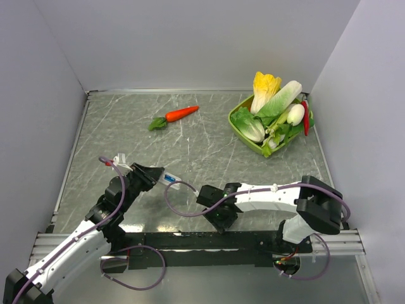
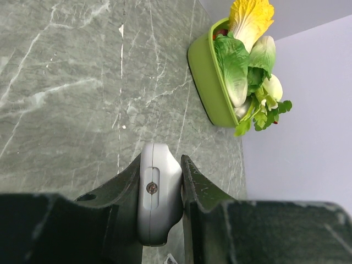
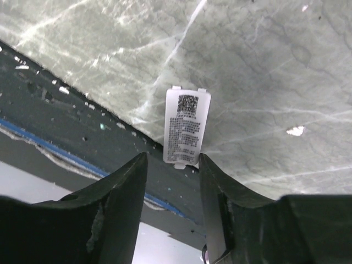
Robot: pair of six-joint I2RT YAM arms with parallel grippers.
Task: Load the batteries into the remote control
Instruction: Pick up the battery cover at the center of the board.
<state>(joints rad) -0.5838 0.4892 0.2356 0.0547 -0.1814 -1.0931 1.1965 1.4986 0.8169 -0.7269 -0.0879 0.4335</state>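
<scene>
**marblefan:** What's the surface like here? And the room?

**yam_watcher:** The table (image 1: 126,126) is a grey-green marble pattern with pale veins all over. Plain lavender-grey walls (image 1: 190,38) box it in on the left, back and right. A metal rail (image 1: 63,239) runs along the near edge. From the right wrist cam that near edge looks dark and scuffed, with a thin blue line along it.

**marblefan:** Where's the remote control?

**yam_watcher:** The remote control (image 2: 159,198) is up off the table. The left claw (image 2: 161,165) is clamped narrow on its sides, over the near-left part of the table. You can see a small screw on its pale grey face. In the overhead view a bright-blue bit (image 1: 169,180) shows right at the remote's end, too small to say what it is.

**marblefan:** And the other claw?

**yam_watcher:** The right claw (image 3: 171,159) is down low at the near edge with its fingers parted and nothing gripped. A small white cover (image 3: 187,126) with a printed code label lies flat on the marble just ahead, its near end between the fingertips. Can't tell if they touch it.

**marblefan:** Other stuff?

**yam_watcher:** An orange carrot (image 1: 182,113) with a green leaf lies towards the back, middle. A green basket (image 1: 233,120) of leafy veg sits in the far right corner, well apart from both arms.
</scene>
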